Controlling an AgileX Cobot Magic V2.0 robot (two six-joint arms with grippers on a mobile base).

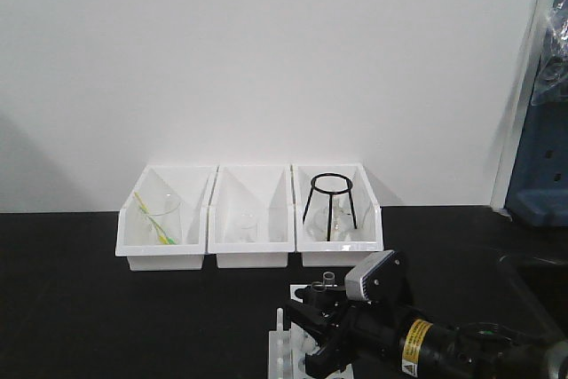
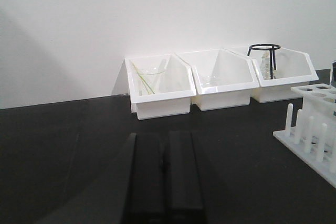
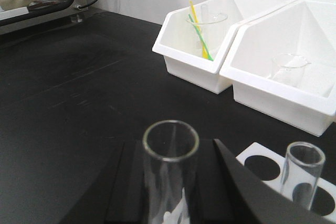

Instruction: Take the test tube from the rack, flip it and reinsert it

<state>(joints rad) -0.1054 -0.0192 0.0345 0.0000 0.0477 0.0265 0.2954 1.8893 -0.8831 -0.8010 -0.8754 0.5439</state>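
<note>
- Black worktop [image 1: 106, 308] under a white wall is seen, with three white bins [image 1: 253, 219] behind the rack [image 1: 288, 343].
- Above the rack, the test tube [image 3: 170, 174] is held upright, rim up, between the right pincer's [image 3: 173, 192] fingers.
- Beside it, a second tube [image 3: 302, 174] is seated in the rack.
- Glass is judged light, slippery and brittle; a gentle mid-body hold is advised.
- The left pincer [image 2: 163, 174] is closed, empty, left of the rack.

Three bins [image 1: 253, 219] side by side behind rack [image 1: 297, 343].

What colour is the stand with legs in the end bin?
Black; the tripod stand shows best in the exterior front-facing view.
</note>
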